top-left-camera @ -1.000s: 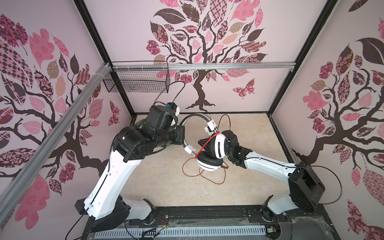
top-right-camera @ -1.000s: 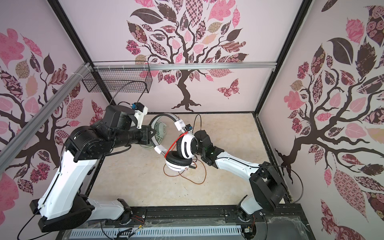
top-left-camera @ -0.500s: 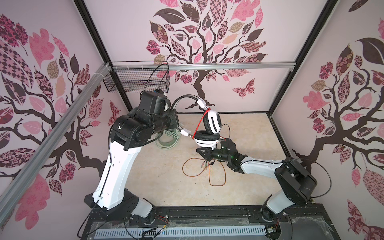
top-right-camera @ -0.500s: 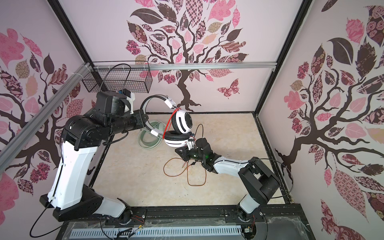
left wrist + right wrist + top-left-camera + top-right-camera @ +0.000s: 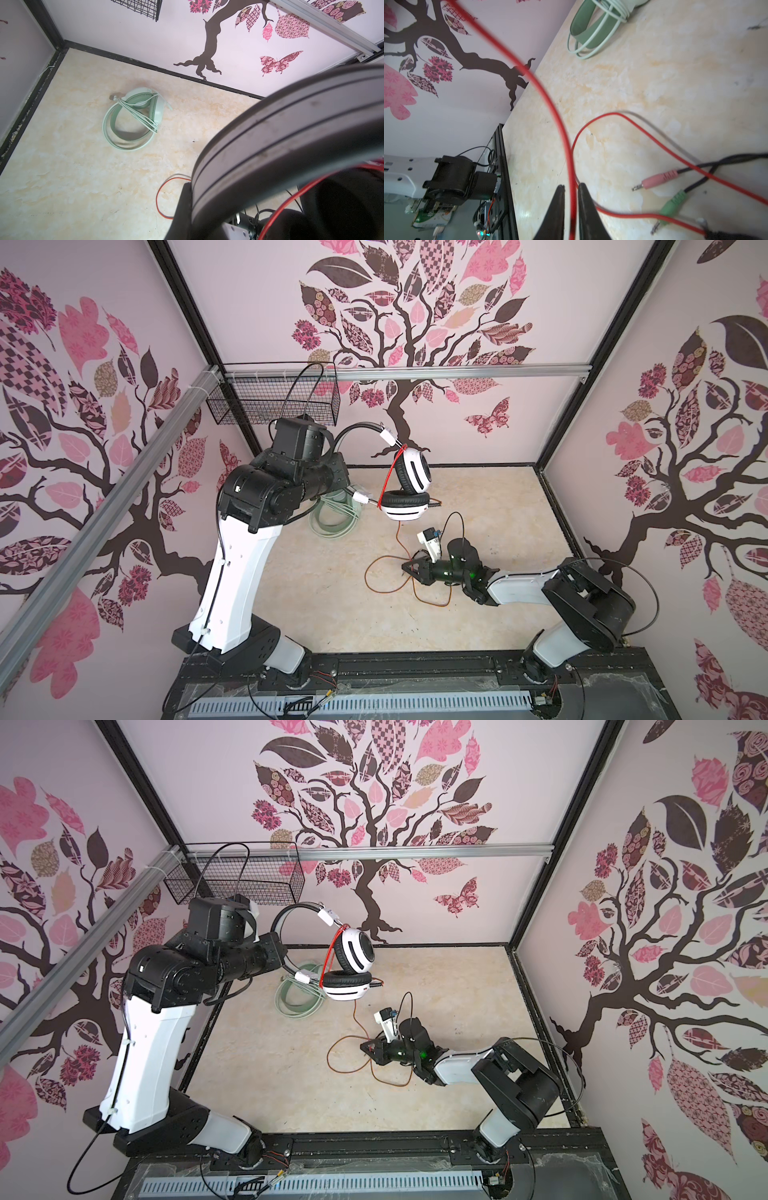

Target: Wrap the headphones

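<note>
The white-and-black headphones (image 5: pixel 411 472) (image 5: pixel 353 952) hang in the air at the back middle. My left gripper (image 5: pixel 343 475) (image 5: pixel 282 957) is shut on their black band (image 5: pixel 291 128). Their orange-red cord (image 5: pixel 374 568) (image 5: pixel 332 1052) drops from the lower cup and loops on the floor. Low over the floor, my right gripper (image 5: pixel 405 568) (image 5: pixel 365 1046) (image 5: pixel 571 188) is closing on that cord (image 5: pixel 550 99), which runs between its two fingers. The mint-green headphones (image 5: pixel 336 522) (image 5: pixel 299 1006) (image 5: pixel 128 124) lie on the floor at the back left, their pale cord wound around them.
A pink plug (image 5: pixel 658 179) and a green plug (image 5: pixel 672 204) on black leads lie on the floor beside my right gripper. A black wire basket (image 5: pixel 270 406) (image 5: pixel 237 882) hangs on the back left wall above my left arm. Walls enclose three sides.
My left arm has lifted the white-and-black headphones up and toward the back. My right gripper has left the ear cups and dropped to the cord on the floor.
</note>
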Motion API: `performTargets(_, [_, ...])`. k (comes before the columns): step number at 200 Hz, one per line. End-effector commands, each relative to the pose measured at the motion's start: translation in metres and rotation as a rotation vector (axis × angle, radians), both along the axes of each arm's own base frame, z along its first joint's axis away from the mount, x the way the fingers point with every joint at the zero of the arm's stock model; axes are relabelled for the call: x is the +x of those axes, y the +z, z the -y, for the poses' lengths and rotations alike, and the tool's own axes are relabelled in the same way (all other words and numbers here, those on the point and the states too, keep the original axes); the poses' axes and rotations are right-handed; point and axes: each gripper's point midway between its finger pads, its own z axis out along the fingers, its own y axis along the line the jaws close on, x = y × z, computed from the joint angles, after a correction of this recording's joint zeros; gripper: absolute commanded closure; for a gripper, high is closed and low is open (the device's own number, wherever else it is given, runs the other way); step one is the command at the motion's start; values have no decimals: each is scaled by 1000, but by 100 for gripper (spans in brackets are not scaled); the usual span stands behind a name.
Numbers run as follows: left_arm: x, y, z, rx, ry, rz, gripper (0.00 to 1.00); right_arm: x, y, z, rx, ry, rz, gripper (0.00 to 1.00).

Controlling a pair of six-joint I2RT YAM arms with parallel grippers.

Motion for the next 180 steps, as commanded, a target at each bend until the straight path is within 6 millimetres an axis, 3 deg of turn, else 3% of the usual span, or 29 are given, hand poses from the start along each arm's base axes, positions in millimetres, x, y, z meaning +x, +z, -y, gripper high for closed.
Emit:
performTargets(1, [3, 28, 3, -85, 8, 86, 100, -16, 19, 2, 36, 12, 25, 85])
performTargets(30, [5, 27, 4, -93, 9, 82, 100, -32, 20, 4, 36, 30, 14, 100])
performTargets(69, [8, 26, 5, -97, 16, 76, 100, -48, 16, 2, 31, 50, -19, 100])
performTargets(100, [22, 19, -1, -72, 61, 67, 100, -71, -3, -1, -95, 86, -32, 100])
performTargets(147, [59, -6, -25, -157, 157, -19, 100, -123, -15, -14, -335, 179, 69, 100])
performTargets(180, [75, -32, -21, -330, 136, -142, 100, -136, -11, -29, -387, 212, 101, 100])
